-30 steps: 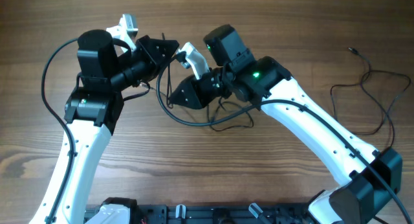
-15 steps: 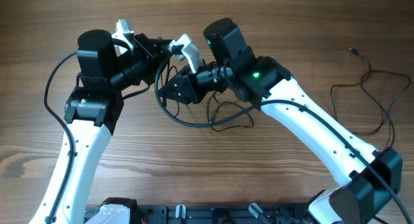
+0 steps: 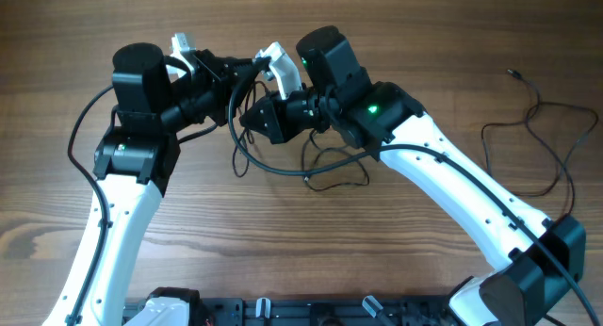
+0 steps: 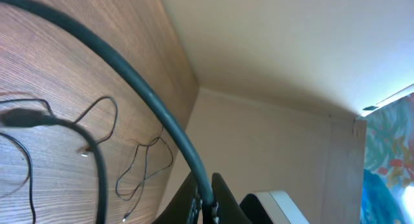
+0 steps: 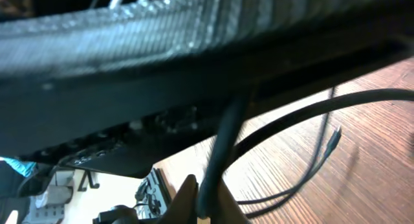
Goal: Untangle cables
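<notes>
Both arms bent inward, tips nearly meeting at upper centre of overhead frame, raised off table (image 3: pixel 283 260). Prob. held so close to work one strand over a short span between two pinch pts, giving more control at a knot.

Left gripper (image 3: pixel 251 70): in left wrist view fingers (image 4: pixel 225 201) pressed together w/ a dark strand running straight into the tip. Read as clamped on it.

Right gripper (image 3: pixel 245 119): similar in right wrist view, strand dropping into a closed tip. Blurry, so less sure.

Cables (image 3: pixel 332 168): thin black tangle, several crossing loops, lying on table just below frame centre, partly tucked under right forearm. Looks loosely looped, not knotted. Link from tangle up to grippers not traceable in overhead.

Loose cable (image 3: pixel 542 128) at right edge of frame: wide open waves, tiny plug (image 3: pixel 513 73) at upper right, well apart from tangle.

Thicker black loop (image 3: pixel 240 156) left of tangle = arm's own lead by the look of it, not a task item.
</notes>
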Tool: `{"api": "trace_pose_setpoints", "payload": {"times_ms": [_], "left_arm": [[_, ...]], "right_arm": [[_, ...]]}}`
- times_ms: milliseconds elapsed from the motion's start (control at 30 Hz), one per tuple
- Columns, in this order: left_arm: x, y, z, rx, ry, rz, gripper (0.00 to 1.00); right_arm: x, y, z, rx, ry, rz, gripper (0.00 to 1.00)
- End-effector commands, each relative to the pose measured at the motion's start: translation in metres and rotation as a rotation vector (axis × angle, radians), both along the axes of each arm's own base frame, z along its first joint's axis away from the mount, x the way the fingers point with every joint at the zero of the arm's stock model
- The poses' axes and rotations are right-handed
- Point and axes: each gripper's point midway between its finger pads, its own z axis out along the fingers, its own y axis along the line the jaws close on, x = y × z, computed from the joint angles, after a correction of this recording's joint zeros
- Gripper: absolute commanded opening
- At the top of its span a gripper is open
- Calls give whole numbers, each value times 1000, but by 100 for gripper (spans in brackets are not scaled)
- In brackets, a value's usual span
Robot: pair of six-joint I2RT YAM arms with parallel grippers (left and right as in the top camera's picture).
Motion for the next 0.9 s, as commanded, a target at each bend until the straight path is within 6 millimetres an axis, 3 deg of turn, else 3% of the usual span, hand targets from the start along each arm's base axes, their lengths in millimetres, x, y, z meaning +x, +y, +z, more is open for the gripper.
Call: {"api": "trace_pose_setpoints", "payload": {"times_ms": [0, 67, 100, 200, 333, 433, 500, 667, 733, 800, 867], "left_arm": [[0, 3, 8, -14, -14, -8, 27], [2, 8, 8, 66, -98, -29, 56], [2, 10, 5, 99, -120, -36, 64], [0, 23, -11, 198, -129, -44, 66], [-9, 51, -47, 346, -43, -25, 68], [-17, 67, -67, 431, 11, -23, 69], [-24, 75, -79, 497, 36, -36, 70], [-40, 99, -108, 666, 144, -27, 72], [-46, 104, -115, 695, 184, -16, 72], [-50, 106, -119, 717, 194, -33, 72], [-52, 106, -123, 730, 200, -55, 72]], "right_arm": [[5, 0, -8, -21, 7, -25, 5], [7, -2, -8, -22, 5, -31, 5], [11, -5, -10, -32, 4, -48, 5], [28, -21, -20, -90, 31, -165, 5], [51, -52, -32, -167, 24, -273, 5], [68, -77, -27, -205, -33, -307, 4], [83, -104, -10, -224, -84, -359, 4], [125, -203, 72, -159, -170, -630, 4], [134, -244, 93, -129, -182, -749, 5], [139, -302, 100, -141, -171, -912, 5], [135, -360, 84, -238, -115, -1072, 5]]}}
